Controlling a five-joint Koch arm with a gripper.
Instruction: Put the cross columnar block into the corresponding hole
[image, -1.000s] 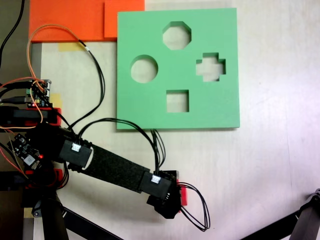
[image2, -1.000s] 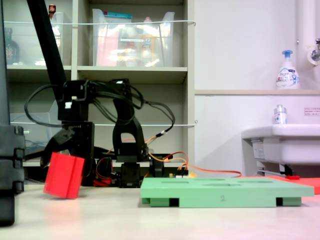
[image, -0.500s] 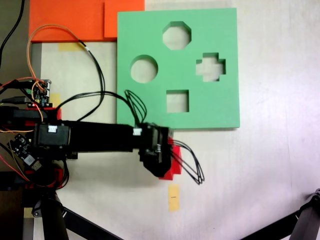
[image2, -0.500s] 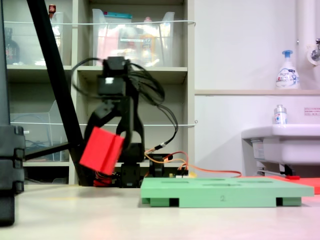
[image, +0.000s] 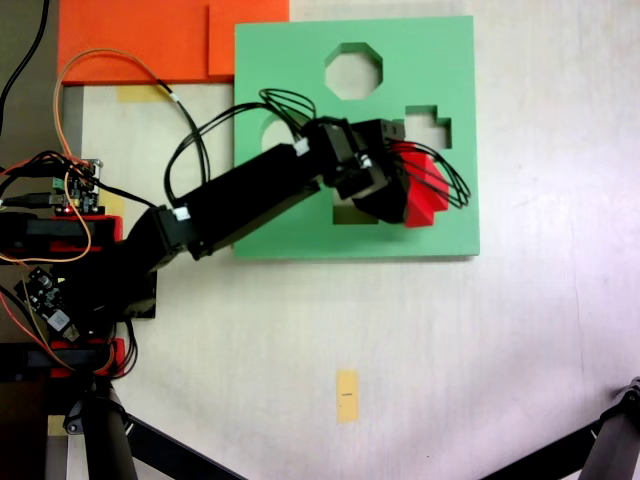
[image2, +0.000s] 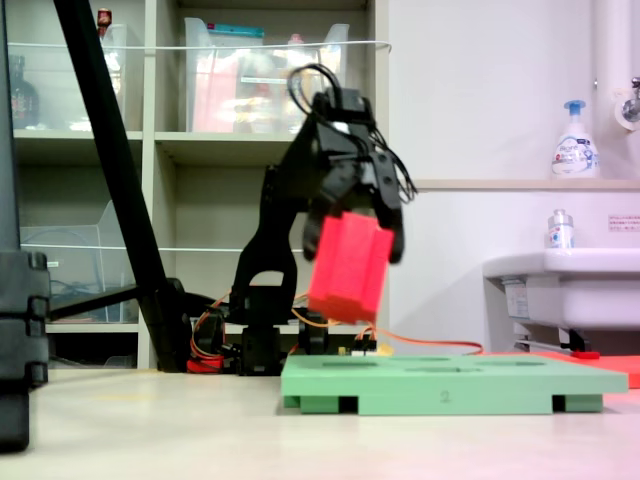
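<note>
The red cross columnar block (image: 422, 190) (image2: 349, 265) hangs tilted in the air above the green foam board (image: 300, 220) (image2: 450, 388). My gripper (image: 405, 188) (image2: 352, 245) is shut on it. In the first exterior view the block covers the board area just below the cross-shaped hole (image: 432, 126), whose lower part is hidden by the gripper and block. In the second exterior view the block floats well clear of the board's top, over its left part.
The board also has an octagonal cutout (image: 353, 71), a round cutout (image: 272, 135) partly under the arm, and a square cutout (image: 345, 205) mostly hidden. Orange foam sheets (image: 150, 40) lie at the top left. A yellow tape mark (image: 346, 395) sits on the table. Wires and electronics (image: 60, 190) crowd the left edge.
The arm swung from the table in front of the board up and over it, carrying the red block higher and toward the cross-shaped hole.
</note>
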